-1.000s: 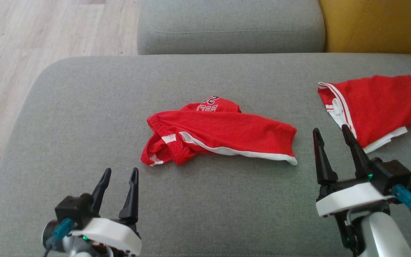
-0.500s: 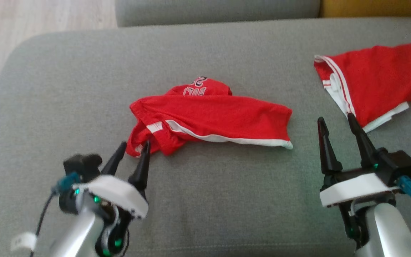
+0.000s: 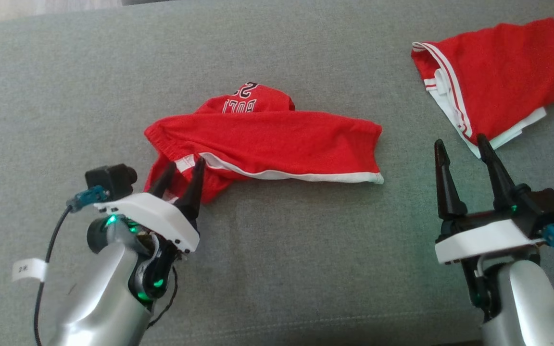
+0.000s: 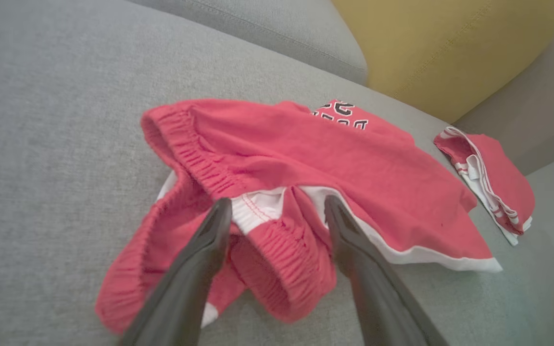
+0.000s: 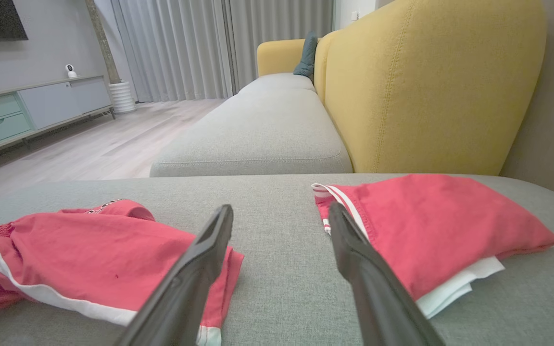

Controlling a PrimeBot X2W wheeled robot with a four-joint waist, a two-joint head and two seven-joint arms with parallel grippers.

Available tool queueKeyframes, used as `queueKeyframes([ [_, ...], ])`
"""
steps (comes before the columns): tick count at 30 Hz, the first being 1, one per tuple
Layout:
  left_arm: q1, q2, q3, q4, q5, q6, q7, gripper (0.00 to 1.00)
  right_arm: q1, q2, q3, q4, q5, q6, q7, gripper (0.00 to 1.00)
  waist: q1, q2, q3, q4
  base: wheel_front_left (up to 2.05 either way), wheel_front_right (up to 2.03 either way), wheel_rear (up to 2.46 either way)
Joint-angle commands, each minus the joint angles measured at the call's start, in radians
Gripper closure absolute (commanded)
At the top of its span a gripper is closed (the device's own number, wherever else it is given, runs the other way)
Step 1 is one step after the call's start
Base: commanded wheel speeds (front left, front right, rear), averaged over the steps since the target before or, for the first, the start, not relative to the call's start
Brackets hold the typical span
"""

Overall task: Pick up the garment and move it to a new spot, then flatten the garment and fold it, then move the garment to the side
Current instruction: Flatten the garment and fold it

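Note:
A crumpled red garment (image 3: 277,144) with white trim and black lettering lies in the middle of the grey couch seat (image 3: 65,96). My left gripper (image 3: 184,166) is open, its fingertips over the garment's bunched left end. In the left wrist view the two fingers straddle the elastic waistband fold of the garment (image 4: 277,226), the left gripper (image 4: 274,206) not closed on it. My right gripper (image 3: 462,144) stands open above bare cushion to the right of the garment (image 5: 89,264), with nothing between its fingers; it is open in the right wrist view too (image 5: 279,211).
A second red garment (image 3: 498,77), folded with white edging, lies at the far right of the seat, just beyond the right fingertips. A yellow backrest (image 5: 431,86) rises behind it, and another grey cushion (image 5: 258,134) extends beyond. Wooden floor (image 5: 89,144) lies to the left.
The head camera has tilted down, shifting the whole picture. My left gripper has advanced from bare cushion to the garment's left end. Both grippers stay open; the right arm has moved only a little.

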Motion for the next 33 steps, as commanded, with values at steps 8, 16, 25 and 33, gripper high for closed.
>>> queueKeyframes([
  [8, -0.083, -0.002, 0.053, 0.049, -0.023, -0.008, -0.005, 0.00, -0.042, -0.003, 0.017, -0.042, -0.008, 0.000, -0.004, 0.00, 0.0000, 0.0000, 0.022, -0.010, 0.00, 0.00, 0.00],
  [16, -0.097, -0.006, 0.050, 0.109, -0.023, 0.001, -0.005, 0.00, -0.041, -0.003, 0.011, -0.039, -0.010, 0.000, -0.002, 0.00, 0.0000, 0.0000, 0.021, -0.009, 0.00, 0.00, 0.00],
  [25, -0.110, -0.019, 0.025, 0.124, -0.041, -0.045, 0.026, 0.00, -0.048, -0.003, 0.016, -0.033, -0.008, 0.000, -0.003, 0.00, 0.0000, 0.0000, 0.018, -0.008, 0.00, 0.00, 0.00],
  [33, -0.111, -0.014, 0.031, 0.105, -0.034, -0.043, -0.016, 0.80, -0.047, -0.003, 0.012, -0.027, -0.005, 0.000, -0.004, 0.00, 0.0000, 0.0000, 0.012, -0.005, 0.00, 0.00, 0.00],
])
